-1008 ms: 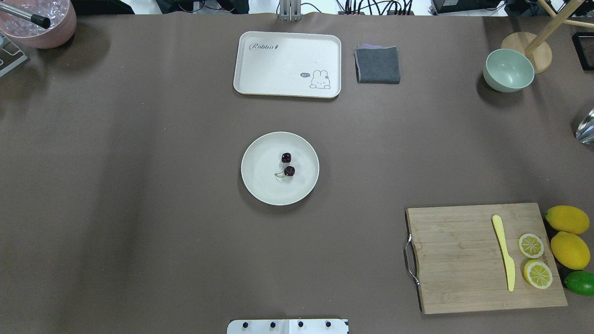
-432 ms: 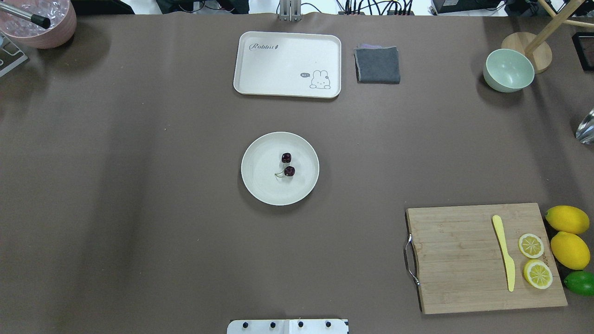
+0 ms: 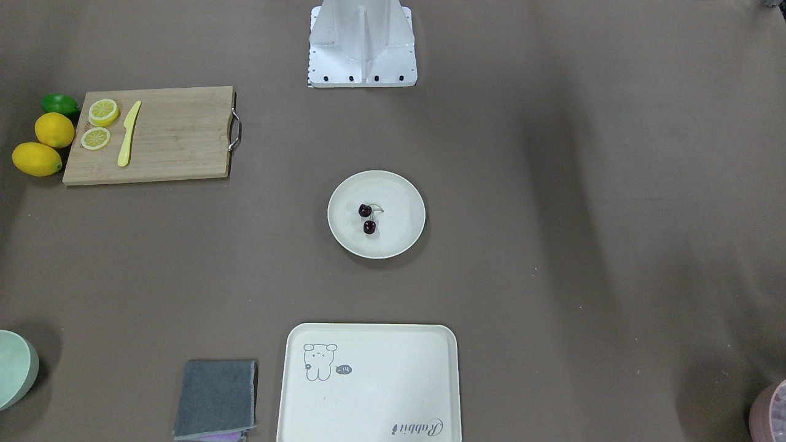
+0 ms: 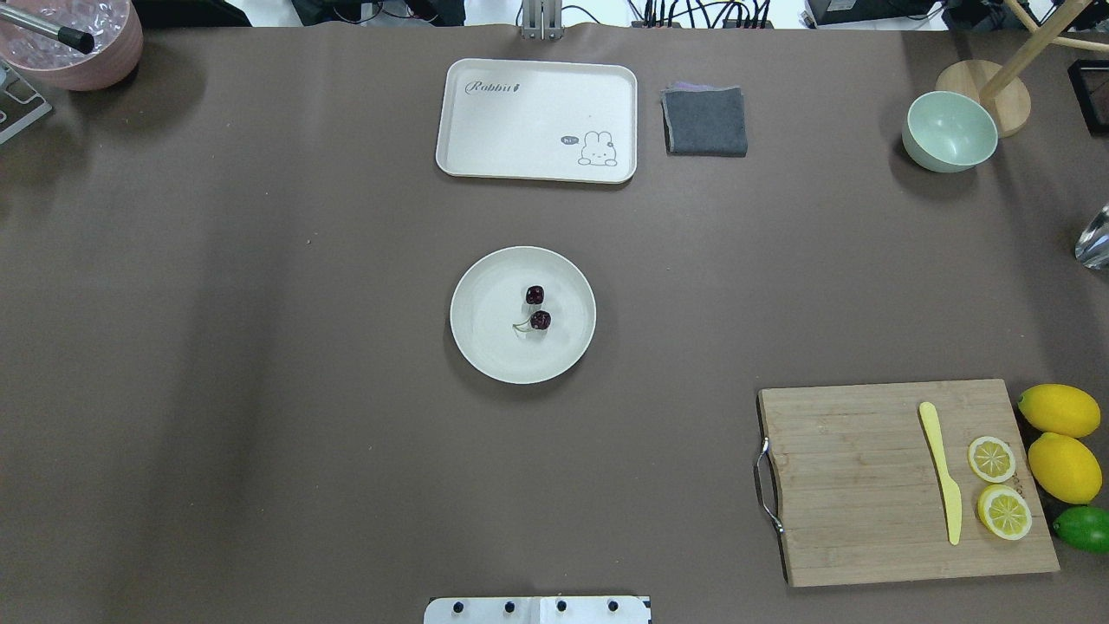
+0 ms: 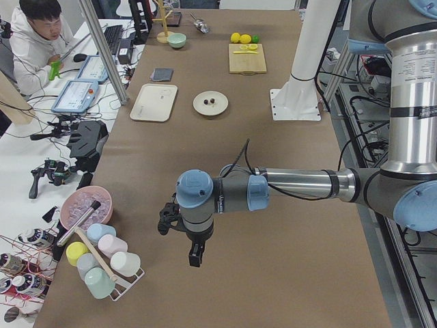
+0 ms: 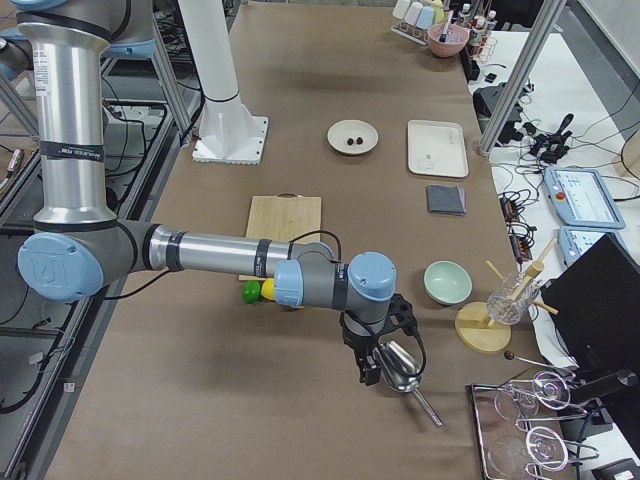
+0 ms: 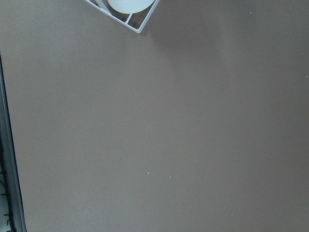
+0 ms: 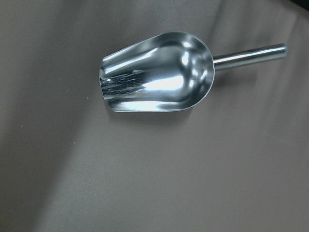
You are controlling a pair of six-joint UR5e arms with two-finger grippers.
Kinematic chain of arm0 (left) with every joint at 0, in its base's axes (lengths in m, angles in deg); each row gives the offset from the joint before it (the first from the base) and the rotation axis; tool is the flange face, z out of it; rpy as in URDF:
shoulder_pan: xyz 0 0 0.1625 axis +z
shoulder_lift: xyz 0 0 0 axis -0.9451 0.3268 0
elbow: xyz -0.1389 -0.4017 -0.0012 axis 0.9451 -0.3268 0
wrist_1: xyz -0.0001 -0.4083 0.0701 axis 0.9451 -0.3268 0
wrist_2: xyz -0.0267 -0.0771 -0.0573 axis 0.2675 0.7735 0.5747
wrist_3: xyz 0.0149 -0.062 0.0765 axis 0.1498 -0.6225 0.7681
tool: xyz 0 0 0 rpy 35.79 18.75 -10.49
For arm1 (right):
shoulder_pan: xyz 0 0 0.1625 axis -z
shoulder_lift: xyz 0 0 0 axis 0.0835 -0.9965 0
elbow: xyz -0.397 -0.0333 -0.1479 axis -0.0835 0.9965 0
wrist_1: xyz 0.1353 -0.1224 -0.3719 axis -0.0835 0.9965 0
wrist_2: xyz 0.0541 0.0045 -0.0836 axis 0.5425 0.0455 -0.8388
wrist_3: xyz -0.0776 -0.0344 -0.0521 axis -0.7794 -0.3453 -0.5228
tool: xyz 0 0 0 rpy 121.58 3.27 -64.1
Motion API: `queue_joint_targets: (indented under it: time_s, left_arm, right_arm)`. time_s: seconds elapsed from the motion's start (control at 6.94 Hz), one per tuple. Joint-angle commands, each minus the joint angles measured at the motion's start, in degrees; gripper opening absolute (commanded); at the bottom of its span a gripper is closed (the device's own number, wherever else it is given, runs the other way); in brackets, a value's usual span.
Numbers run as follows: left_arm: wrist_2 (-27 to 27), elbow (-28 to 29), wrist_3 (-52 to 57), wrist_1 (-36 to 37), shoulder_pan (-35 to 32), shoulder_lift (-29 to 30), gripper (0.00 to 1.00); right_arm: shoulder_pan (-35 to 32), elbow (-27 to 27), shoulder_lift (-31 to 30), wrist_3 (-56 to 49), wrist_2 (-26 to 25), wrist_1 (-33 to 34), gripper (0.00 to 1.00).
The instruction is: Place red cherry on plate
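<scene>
The red cherry, two dark maroon fruits on a pale stem, lies inside the round cream plate at the table's middle. The front view shows the same cherry resting on the plate. No arm is near them. My left gripper hangs over bare table at the robot's left end and shows only in the left side view; I cannot tell its state. My right gripper hovers over a metal scoop at the other end; I cannot tell its state either.
Beyond the plate lie a cream tray and a folded grey cloth. A pale green bowl stands far right. A cutting board carries a yellow knife and lemon slices, with lemons and a lime beside it. A cup rack stands near the left gripper.
The cherry and the plate have not moved. The shiny scoop at the overhead view's right edge shows as much as before.
</scene>
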Motion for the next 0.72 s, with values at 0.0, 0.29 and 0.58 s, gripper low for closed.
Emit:
queue_joint_targets:
  time_s: [0.0,0.29,0.58]
  left_arm:
    - [0.0,0.0,0.0,-0.2,0.0,-0.3,0.98]
    - [0.0,0.0,0.1,-0.3,0.0,-0.3,0.98]
    - [0.1,-0.1,0.1,-0.3,0.0,-0.3,0.98]
  right_arm:
    - [-0.9,0.7,0.3,0.0,3.4,-0.7,1.00]
    - [-2.5,-0.1,0.4,-0.4,5.2,-1.3,1.00]
    - [-3.5,-1.2,-0.2,-0.9,4.9,-3.4,1.00]
